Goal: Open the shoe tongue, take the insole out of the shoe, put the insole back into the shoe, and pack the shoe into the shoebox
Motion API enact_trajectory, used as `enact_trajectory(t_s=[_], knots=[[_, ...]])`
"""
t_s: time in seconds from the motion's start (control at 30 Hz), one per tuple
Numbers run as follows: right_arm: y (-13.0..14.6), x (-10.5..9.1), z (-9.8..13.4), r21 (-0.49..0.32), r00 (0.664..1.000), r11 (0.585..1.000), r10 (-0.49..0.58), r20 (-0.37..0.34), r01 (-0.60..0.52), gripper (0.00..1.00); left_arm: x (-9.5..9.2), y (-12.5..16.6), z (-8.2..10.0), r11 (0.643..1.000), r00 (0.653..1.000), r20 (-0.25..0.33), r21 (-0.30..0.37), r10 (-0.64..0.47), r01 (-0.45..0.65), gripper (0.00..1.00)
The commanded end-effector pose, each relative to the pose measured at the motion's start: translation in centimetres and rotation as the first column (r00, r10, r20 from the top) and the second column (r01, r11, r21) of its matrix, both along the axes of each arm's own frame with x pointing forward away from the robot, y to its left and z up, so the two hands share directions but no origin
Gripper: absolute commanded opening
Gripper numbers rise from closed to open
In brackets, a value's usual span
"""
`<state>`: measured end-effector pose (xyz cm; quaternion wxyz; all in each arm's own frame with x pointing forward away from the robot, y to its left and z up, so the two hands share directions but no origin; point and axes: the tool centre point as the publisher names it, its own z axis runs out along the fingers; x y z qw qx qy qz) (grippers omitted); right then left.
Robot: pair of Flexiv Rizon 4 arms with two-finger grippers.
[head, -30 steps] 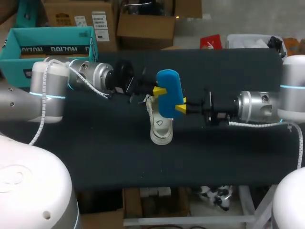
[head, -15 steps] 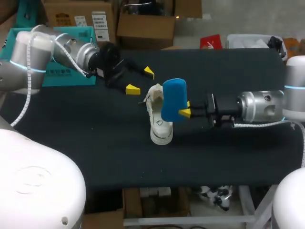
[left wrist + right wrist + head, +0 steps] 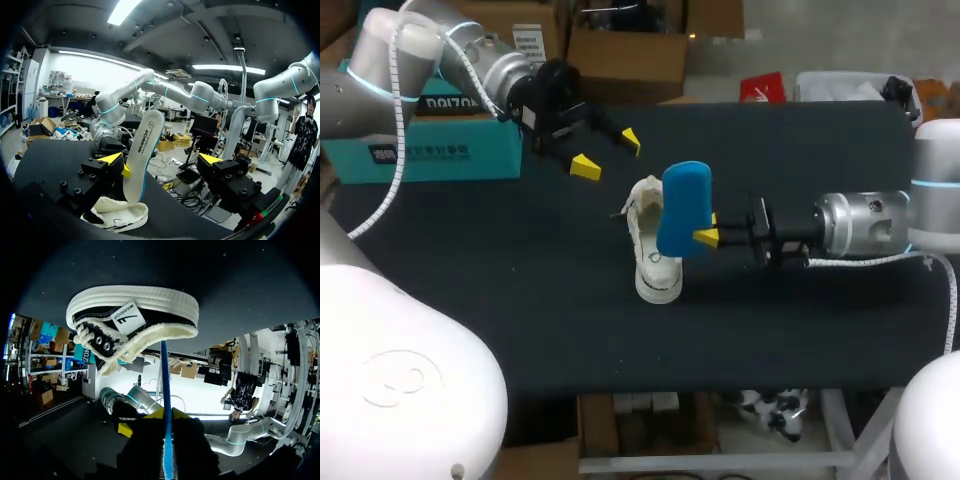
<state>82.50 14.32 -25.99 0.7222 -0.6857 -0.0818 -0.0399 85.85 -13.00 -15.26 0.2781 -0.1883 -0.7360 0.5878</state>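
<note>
A: What's moved vs a sec ago?
B: The left gripper [image 3: 605,153] has come off the insole [image 3: 682,208] & swung back toward the shoebox [image 3: 420,160]. The insole itself has barely shifted.
A: Where's the insole now?
B: Over the shoe [image 3: 650,262], approx mid table [image 3: 520,320]. The right gripper [image 3: 708,227] is clamped on it, one yellow tip on each face. In the right wrist view it runs edge-on straight out from between the fingers toward the shoe's mouth.
A: Is it in the shoe yet?
B: The left wrist view shows its low end down at the opening. Whether it's actually inside, can't tell.
A: Long axis?
B: It stands steep w/ a lean. From above it lines up roughly w/ the shoe's length, so the low end points into the shoe, not across it.
A: Left fingers?
B: Spread wide, nothing between them, well apart from the shoe & near the box.
A: So which step, which arm?
B: Prob the insole going back in. The right arm's the near one & already holds it, so the move would be a push along the insole's own length, down into the mouth. The risk is the low end catching on the lining & the insole buckling. The shoe's loose on the table, w/ nothing steadying it.
</note>
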Motion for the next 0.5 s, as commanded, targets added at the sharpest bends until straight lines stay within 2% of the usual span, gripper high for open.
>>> enact_trajectory(t_s=[0.03, 0.1, 0.13, 0.17, 0.2, 0.23, 0.33, 0.43, 0.5], knots=[[-0.2, 0.2, 0.4, -0.014, 1.000, 1.000, -0.009, 0.012, 0.010, 0.00, 0.1, 0.0, -0.2, 1.000, 1.000, -0.004, -0.004, -0.002, 0.002, 1.00], [-0.2, 0.0, 0.9, -0.014, 0.999, 1.000, 0.024, 0.023, -0.024, 0.00, 0.8, -0.1, -0.6, 1.000, 1.000, 0.001, -0.014, -0.021, 0.021, 1.00], [-0.2, -0.1, 1.0, -0.025, 0.999, 0.999, 0.029, 0.038, -0.028, 0.00, 1.4, -0.3, -1.0, 0.999, 0.998, 0.050, 0.007, -0.046, 0.045, 1.00], [-0.2, -0.2, 1.1, -0.042, 0.998, 0.998, 0.045, 0.048, -0.043, 0.00, 1.9, -0.3, -1.2, 0.996, 0.993, 0.085, -0.014, -0.082, 0.083, 1.00], [-0.2, -0.5, 1.1, -0.045, 0.996, 0.997, 0.065, 0.067, -0.062, 0.00, 2.6, -0.2, -1.2, 0.996, 0.992, 0.099, -0.015, -0.081, 0.083, 1.00], [-0.2, -0.8, 1.1, -0.046, 0.993, 0.996, 0.084, 0.079, -0.081, 0.00, 3.0, -0.2, -1.2, 0.994, 0.982, 0.152, -0.007, -0.108, 0.111, 1.00], [-0.4, -1.5, 1.0, -0.029, 0.988, 0.993, 0.118, 0.099, -0.116, 0.00, 4.3, 0.0, -0.8, 0.980, 0.949, 0.255, -0.011, -0.187, 0.197, 1.00], [-0.3, -1.8, 0.8, -0.014, 0.986, 0.990, 0.140, 0.093, -0.139, 0.00, 5.6, 0.0, -0.5, 0.965, 0.918, 0.306, 0.007, -0.251, 0.261, 1.00], [-0.1, -2.0, 0.6, -0.001, 0.984, 0.988, 0.154, 0.085, -0.154, 0.00, 6.1, -0.3, -0.5, 0.948, 0.898, 0.314, 0.025, -0.309, 0.318, 1.00]])
